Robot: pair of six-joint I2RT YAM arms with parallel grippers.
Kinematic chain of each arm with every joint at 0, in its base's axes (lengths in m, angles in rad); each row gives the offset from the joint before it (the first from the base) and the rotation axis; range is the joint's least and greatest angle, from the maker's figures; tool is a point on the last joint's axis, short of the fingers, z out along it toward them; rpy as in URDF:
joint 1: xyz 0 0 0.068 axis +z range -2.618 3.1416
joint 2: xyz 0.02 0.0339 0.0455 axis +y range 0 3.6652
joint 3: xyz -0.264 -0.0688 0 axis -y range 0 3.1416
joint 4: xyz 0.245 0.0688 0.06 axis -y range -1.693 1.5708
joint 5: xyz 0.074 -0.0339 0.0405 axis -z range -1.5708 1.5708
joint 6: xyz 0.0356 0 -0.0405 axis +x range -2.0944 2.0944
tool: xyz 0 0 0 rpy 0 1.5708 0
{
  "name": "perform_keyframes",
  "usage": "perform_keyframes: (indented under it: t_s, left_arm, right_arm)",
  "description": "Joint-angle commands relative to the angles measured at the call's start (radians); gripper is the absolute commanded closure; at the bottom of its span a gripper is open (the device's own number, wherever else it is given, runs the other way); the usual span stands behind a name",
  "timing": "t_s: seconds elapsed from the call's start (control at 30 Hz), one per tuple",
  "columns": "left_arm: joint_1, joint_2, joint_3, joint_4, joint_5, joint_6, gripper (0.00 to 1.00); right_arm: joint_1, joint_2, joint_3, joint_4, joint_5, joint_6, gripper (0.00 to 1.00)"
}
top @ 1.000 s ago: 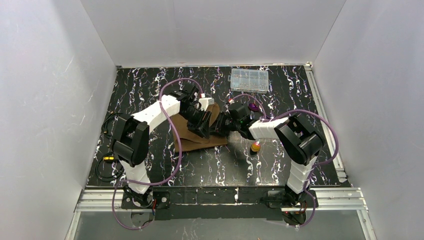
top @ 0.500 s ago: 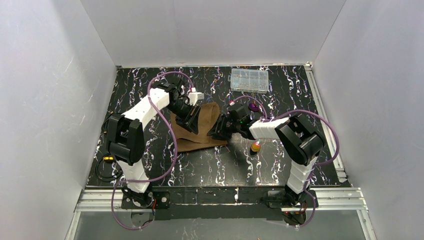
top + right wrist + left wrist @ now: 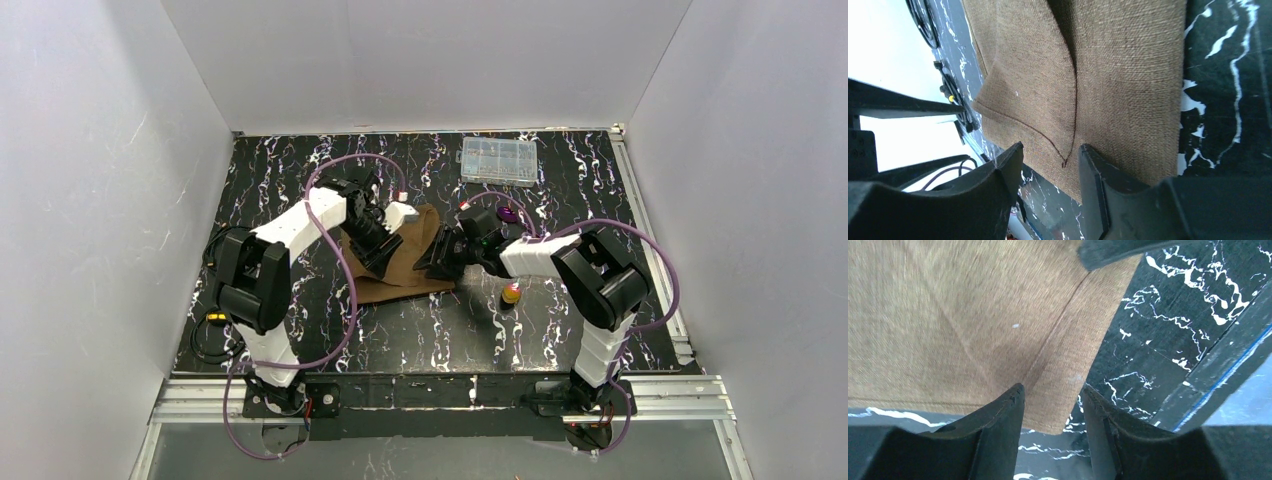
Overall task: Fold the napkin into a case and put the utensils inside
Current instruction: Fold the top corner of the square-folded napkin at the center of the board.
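Top external view first: the plain brown woven cloth napkin [image 3: 405, 288] lies mid-table on the black, white-veined tabletop [image 3: 300, 170], partly folded, with both arms bent in over it. My left gripper [image 3: 383, 258] hangs over the cloth's left half and my right gripper [image 3: 436, 264] sits at its right edge.

The utensils aren't in it yet. The slim shiny piece with the purple head [image 3: 508, 214] lies on the table behind the right arm. The one with the gold-orange head [image 3: 511, 293] is in front of that arm. Both are clear of the cloth. The clear plastic compartment box [image 3: 498, 160] sits at the far edge, out of the way.

Left wrist cam: the jaws stand parted with nothing pinched. A corner of the napkin shows through the gap, lying flat on the table, with a crease running up from it. Right wrist cam is much the same, jaws parted and empty. They hang over a spot where a hemmed flap overlaps another layer.

So I'd say we're mid-fold, between grabs, and the case isn't formed yet. For the next move I reckon one gripper needs to come down on an edge or corner and pinch it. The other should pin the cloth so the layers already made don't slide. It's floppy stuff, so I'd expect it to slump if lifted too high. The cutlery comes after that, and those thin handles flat on the table look fiddly.
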Motion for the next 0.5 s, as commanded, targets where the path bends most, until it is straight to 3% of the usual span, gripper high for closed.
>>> perform_keyframes:
  t_s: [0.0, 0.27, 0.47]
  left_arm:
    - [-0.057, -0.098, -0.027, 0.092, 0.011, 0.139, 0.55]
    - [-0.078, -0.051, -0.043, 0.152, 0.068, 0.283, 0.57]
    - [-0.125, -0.005, -0.021, 0.186, 0.072, 0.257, 0.57]
  right_arm:
    - [-0.042, -0.061, 0.035, -0.022, -0.030, -0.021, 0.47]
    - [-0.067, -0.027, -0.003, 0.026, -0.095, -0.014, 0.52]
    - [-0.067, 0.005, -0.049, 0.083, -0.111, 0.005, 0.56]
